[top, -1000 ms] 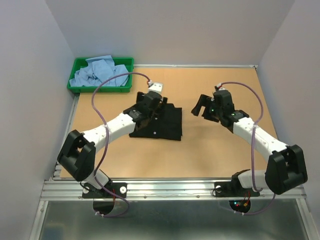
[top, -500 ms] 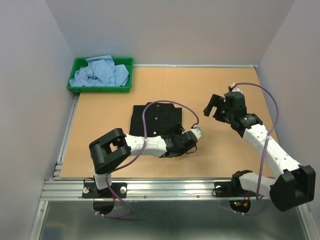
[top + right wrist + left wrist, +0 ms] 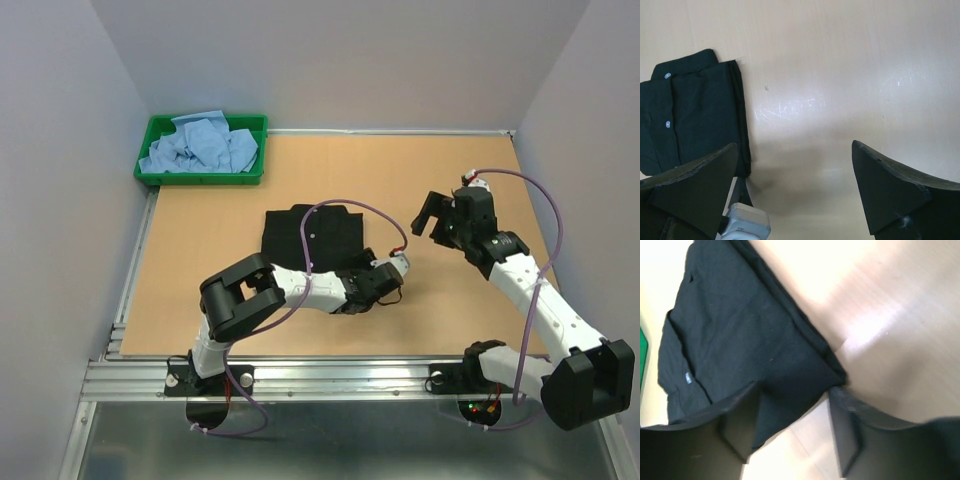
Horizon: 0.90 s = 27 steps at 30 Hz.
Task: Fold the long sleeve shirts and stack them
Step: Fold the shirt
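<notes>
A black long sleeve shirt lies folded in a flat rectangle mid-table, its pale buttons showing in the right wrist view. My left gripper hangs low at the shirt's near right corner. In the left wrist view that corner of the black shirt reaches in between the fingers of the left gripper, whose jaws stand apart with bare table showing between them. My right gripper hovers wide open over bare table, to the right of the shirt. Light blue shirts lie crumpled in the tray.
A green plastic tray stands at the far left corner of the wooden table. Grey walls enclose the left, back and right sides. The left wrist's white camera housing shows at the bottom of the right wrist view.
My left arm swung from the shirt's far side round to its near right corner, and its jaws have narrowed. The right arm drew back to the right, jaws widening.
</notes>
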{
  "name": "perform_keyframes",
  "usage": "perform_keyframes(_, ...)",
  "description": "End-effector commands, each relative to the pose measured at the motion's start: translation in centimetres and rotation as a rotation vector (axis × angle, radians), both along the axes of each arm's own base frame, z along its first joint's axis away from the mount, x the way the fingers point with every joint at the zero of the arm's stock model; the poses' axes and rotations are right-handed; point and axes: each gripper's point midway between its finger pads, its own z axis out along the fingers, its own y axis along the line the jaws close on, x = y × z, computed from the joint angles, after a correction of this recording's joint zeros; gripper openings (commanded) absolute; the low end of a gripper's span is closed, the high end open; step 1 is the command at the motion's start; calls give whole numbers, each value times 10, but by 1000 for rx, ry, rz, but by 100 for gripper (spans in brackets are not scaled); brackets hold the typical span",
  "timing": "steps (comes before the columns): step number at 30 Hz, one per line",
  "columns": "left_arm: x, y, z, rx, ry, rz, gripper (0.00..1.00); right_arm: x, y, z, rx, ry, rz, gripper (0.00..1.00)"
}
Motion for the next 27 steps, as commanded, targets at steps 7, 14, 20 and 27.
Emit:
perform_keyframes(7, 7, 4, 2, -42, -28, 73, 18, 9, 12, -14, 118, 56, 10, 100)
perform_keyframes(14, 10, 12, 17, -182, 0, 139, 0, 29, 55, -12, 362, 102, 141, 100)
perform_keyframes(20, 10, 16, 31, -318, 47, 163, 0, 41, 86, -33, 554, 134, 199, 100)
perform_keyframes(27, 7, 11, 29, -373, 90, 169, 0, 43, 124, -75, 733, 180, 256, 100)
